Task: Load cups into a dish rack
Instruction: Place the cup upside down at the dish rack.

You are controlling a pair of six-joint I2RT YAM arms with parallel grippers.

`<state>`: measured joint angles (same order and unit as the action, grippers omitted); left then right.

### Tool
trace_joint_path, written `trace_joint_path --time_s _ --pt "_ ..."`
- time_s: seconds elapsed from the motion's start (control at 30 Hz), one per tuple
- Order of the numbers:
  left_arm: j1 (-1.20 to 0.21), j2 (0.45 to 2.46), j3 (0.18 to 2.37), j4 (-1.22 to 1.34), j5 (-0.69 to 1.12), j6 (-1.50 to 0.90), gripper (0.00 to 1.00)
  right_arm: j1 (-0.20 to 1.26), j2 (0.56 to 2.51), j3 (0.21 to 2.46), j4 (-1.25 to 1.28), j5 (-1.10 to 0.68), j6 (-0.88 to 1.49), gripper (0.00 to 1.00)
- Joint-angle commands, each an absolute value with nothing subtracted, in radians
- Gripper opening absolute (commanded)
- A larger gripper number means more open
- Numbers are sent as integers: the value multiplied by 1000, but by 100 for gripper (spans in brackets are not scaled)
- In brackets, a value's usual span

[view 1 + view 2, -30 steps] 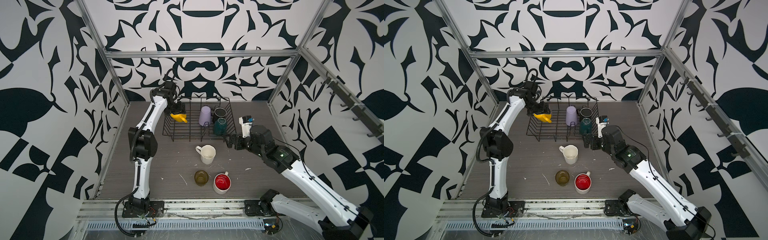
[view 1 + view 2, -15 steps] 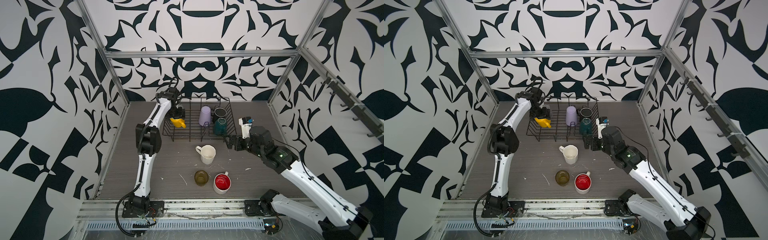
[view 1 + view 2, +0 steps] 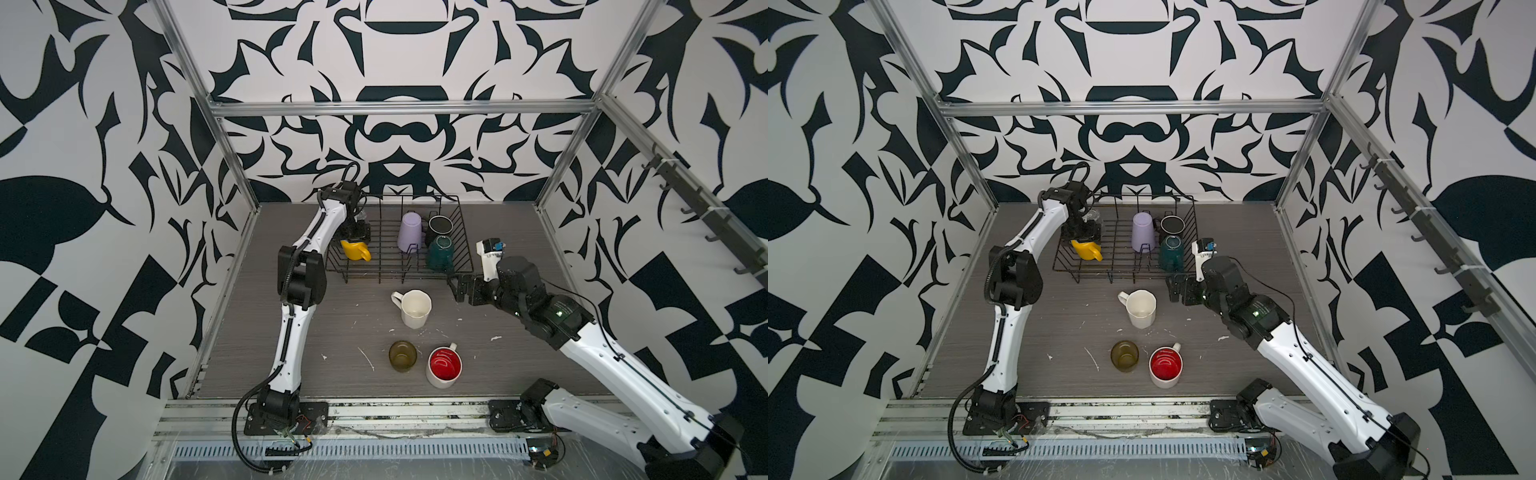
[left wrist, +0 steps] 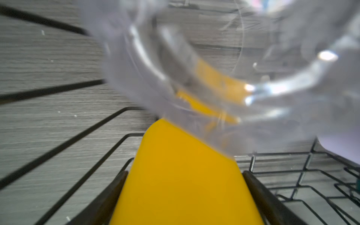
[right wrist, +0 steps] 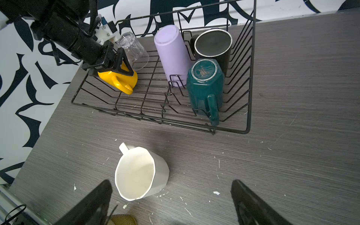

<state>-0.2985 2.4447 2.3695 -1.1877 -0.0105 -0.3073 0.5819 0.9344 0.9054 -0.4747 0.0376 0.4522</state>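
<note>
Grey tabletop (image 5: 292,155): left gripper (image 4: 185,173) clamps the tilted yellow mug (image 3: 354,250) at nine o'clock in the dish rack (image 5: 152,91); right gripper (image 5: 171,184) gapes wide, empty, near the white faceted mug (image 5: 140,173).

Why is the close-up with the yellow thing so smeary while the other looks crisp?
Left wrist view: the clear glass, very near the lens, is out of focus with bright glints, distorting the yellow mug behind it. Right wrist view: sharp on the white faceted mug.

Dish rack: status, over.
Left gripper clamps yellow mug inside dish rack, clear glass close beside. Right gripper open, empty. White mug, olive glass, red-lined mug on table.
</note>
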Motion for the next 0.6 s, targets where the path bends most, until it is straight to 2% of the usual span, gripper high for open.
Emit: trace_joint_path --time_s 0.0,0.23,0.3,0.4,0.47,0.57 --pt "-297 2450 2387 -1199 -24 -333 45 578 914 907 -462 35 465 98" --pt "-298 2464 2384 -1193 -38 -328 60 577 905 901 -464 39 467 98" --pt "-298 2460 2383 -1193 -45 -325 72 578 907 901 -464 40 467 98" --pt "-299 2442 2370 -1181 -48 -321 76 578 910 899 -460 37 468 97" --pt "-298 2429 2361 -1172 -49 -321 84 578 913 900 -457 34 469 97" --pt "-298 2415 2355 -1163 -45 -321 86 578 917 898 -452 31 472 97"
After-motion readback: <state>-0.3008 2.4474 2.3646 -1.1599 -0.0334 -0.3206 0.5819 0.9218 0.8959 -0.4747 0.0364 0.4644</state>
